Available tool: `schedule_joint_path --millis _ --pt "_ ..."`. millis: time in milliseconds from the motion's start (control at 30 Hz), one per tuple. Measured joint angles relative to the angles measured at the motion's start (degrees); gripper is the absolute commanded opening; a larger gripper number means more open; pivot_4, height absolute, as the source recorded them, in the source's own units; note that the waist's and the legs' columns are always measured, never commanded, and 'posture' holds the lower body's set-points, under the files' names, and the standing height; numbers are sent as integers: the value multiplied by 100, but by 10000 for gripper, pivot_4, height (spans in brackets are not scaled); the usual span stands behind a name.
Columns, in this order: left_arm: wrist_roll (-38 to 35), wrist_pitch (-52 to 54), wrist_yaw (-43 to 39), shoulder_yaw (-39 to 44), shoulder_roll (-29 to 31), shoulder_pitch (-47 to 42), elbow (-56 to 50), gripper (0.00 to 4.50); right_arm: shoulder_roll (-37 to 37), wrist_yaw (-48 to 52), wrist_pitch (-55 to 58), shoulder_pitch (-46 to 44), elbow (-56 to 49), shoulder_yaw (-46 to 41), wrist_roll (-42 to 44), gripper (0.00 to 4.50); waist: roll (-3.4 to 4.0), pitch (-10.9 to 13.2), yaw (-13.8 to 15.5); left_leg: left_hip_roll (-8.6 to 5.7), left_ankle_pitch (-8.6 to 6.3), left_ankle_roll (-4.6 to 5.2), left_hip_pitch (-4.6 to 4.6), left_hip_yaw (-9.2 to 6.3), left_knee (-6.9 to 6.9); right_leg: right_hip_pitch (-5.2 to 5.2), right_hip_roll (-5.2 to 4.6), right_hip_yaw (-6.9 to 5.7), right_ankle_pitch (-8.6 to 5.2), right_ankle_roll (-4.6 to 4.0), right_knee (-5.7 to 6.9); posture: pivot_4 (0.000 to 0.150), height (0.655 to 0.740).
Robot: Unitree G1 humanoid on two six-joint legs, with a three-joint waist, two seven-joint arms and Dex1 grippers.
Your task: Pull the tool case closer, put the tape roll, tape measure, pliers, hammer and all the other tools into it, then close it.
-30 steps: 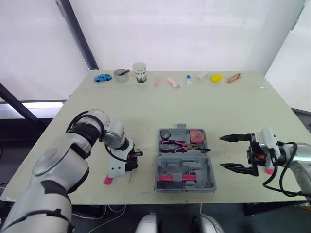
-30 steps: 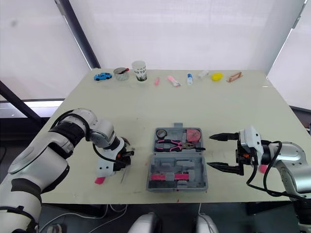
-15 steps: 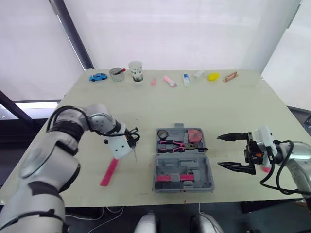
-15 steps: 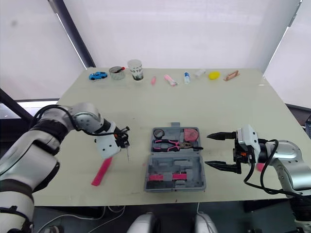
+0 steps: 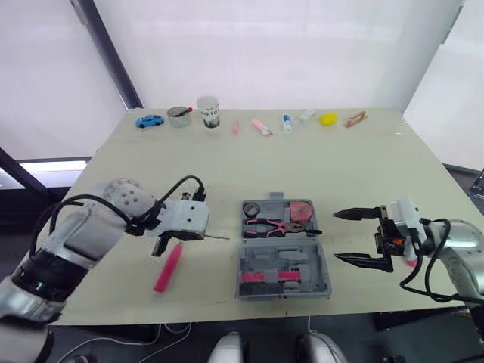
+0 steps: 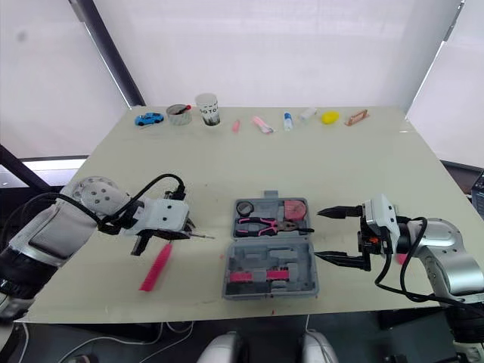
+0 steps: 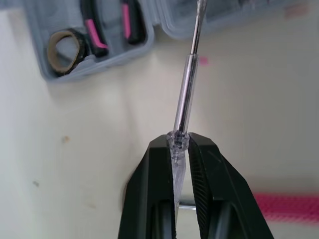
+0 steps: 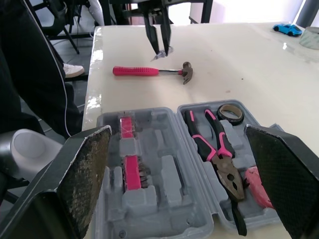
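Left wrist view: left fingers (image 7: 159, 172) pinch a screwdriver (image 7: 187, 94), its shaft pointing away from them toward the tool case (image 5: 302, 257)
Right fingers (image 5: 355, 214): spread wide, empty, tips just beside the open case
Hammer (image 5: 168, 268): on the desk (image 5: 249, 170), near the left fingers

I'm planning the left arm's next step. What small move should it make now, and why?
Probably turn the screwdriver further, so its shaft points to the back, and lower it to the table left of the case. The left end effector is shut on its clear handle, the tip points at the open case, and the pliers and tape roll already lie inside; the hammer waits on the table.
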Motion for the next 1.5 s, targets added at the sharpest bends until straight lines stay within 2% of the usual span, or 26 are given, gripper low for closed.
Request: schedule_joint_path --millis 33,67,100,133,200,233,267,367,433,533,600,700,967,1267,1500 --pt "-172 960 236 296 -69 265 -413 393 -2 3 1 -6 -3 -1 3 45000 0 0 2 0 0 0 0 -5 1 0 3 -3 0 0 1 1500 7400" --pt "-226 1250 322 413 -120 345 -534 393 -3 5 1 -6 -4 -3 7 45000 0 0 3 0 0 0 1 -4 1 0 3 -3 0 0 1 1500 7400" --pt "-353 2189 624 703 -273 522 -923 393 -4 9 1 -5 -3 -2 7 45000 -2 1 3 0 0 0 0 -6 1 0 4 -4 0 0 1 1500 7400" --pt "-415 2694 813 832 -362 592 -1156 393 -5 11 1 -5 -2 -3 7 45000 -2 1 3 -1 0 0 1 -8 1 0 4 -4 -1 1 1 1500 7400" --pt "-570 4392 1303 1271 -1024 458 -1632 393 -6 15 0 -5 1 -3 6 45000 -2 1 32 -7 0 0 -1 -8 3 4 1 -7 0 2 1 1500 7400" --pt "-796 5965 1844 1659 -1820 227 -1864 393 4 14 -2 -23 0 0 7 45000 -20 3 22 -8 0 0 -2 -12 8 5 5 -7 1 1 1 1500 7400" --pt "-829 6057 1906 1715 -1898 224 -1852 393 0 14 -1 -20 1 -1 6 45000 -25 6 7 -7 0 -1 -3 -14 7 4 7 -7 1 -1 3 1500 7400" --pt "-920 6326 3188 2656 -3730 197 -1568 393 19 15 -2 -24 9 -2 6 45000 -5 -5 12 -11 1 -1 10 -27 8 14 -2 4 2 1 3 1500 7400" --pt "-884 6414 4008 2836 -4581 425 -1435 393 15 25 -1 -35 11 0 6 45000 -21 -2 4 -10 1 -1 6 -30 9 12 -2 6 3 0 4 1500 7400" --pt "-775 6436 5159 3132 -5385 558 -1367 393 9 84 6 -97 30 1 6 45000 -45 10 -1 -7 1 -2 4 -39 8 6 -1 5 5 -3 5 1500 7400" --pt "-790 6435 5799 3348 -5591 525 -1411 393 8 138 7 -154 61 1 5 45000 -43 9 1 -8 1 -2 7 -39 6 7 -2 6 6 -5 6 1500 7400" --pt "-953 6435 6331 3493 -5748 467 -1404 393 8 198 8 -200 123 2 2 45000 -43 9 5 -9 0 -3 8 -36 6 8 -6 7 7 -4 6 1500 7400" --pt "-1708 6422 7154 3512 -5608 401 -1233 393 14 267 -6 -257 276 8 -28 45000 -42 8 5 -10 0 -4 8 -36 5 7 -9 8 7 -5 6 1500 7400" --pt "-2888 6363 8357 3579 -5507 545 -1153 393 93 225 -106 -252 277 8 -51 45000 -39 6 2 -9 0 -4 11 -33 3 8 -11 11 7 -5 5 1500 7400" --pt "-4291 6363 9365 3760 -5146 611 -818 393 160 156 -137 -246 289 8 -51 45000 -38 5 -3 -9 0 -4 12 -33 1 7 -12 11 7 -5 6 1500 7400"
